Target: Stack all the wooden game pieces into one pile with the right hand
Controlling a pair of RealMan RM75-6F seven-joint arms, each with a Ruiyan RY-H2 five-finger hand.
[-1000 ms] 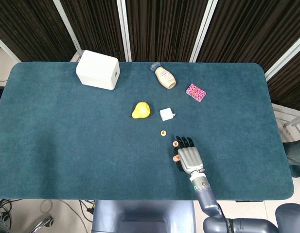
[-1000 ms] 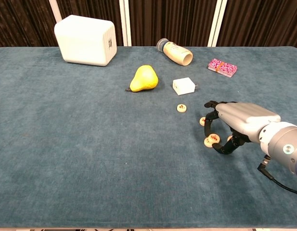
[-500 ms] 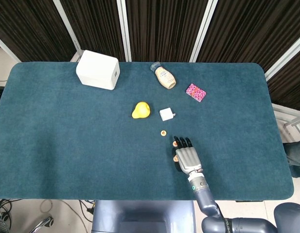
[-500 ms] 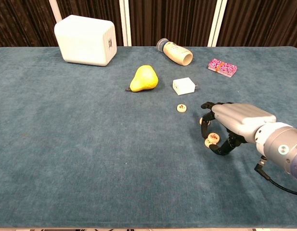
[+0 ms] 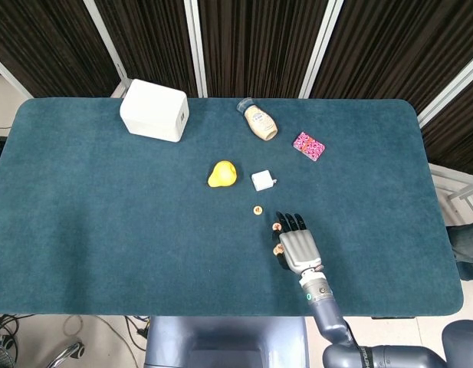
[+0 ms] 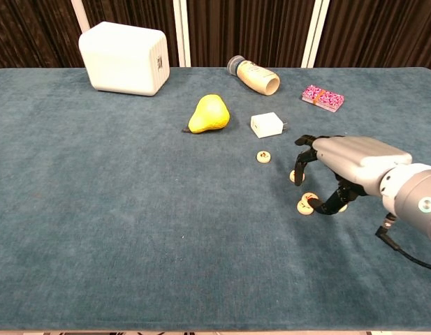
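the right hand (image 6: 341,171), fingers arched and spread, holding nothing, hovers over two wooden pieces (image 6: 307,204) near the worktop's (image 6: 131,230) right; a third piece (image 6: 264,157) lies just left. next: pinch one and stack it.

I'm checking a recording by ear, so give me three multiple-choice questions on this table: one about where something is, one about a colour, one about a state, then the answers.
1. The white cube lies:
A. left of the pear
B. right of the pear
C. on the white box

2. The pear is:
A. green
B. red
C. yellow

3. The bottle is:
A. upright
B. on its side
C. in the hand

Answers:
1 B: the white cube sits right of the pear.
2 C: its skin is yellow.
3 B: the bottle lies on its side, far from the right hand.
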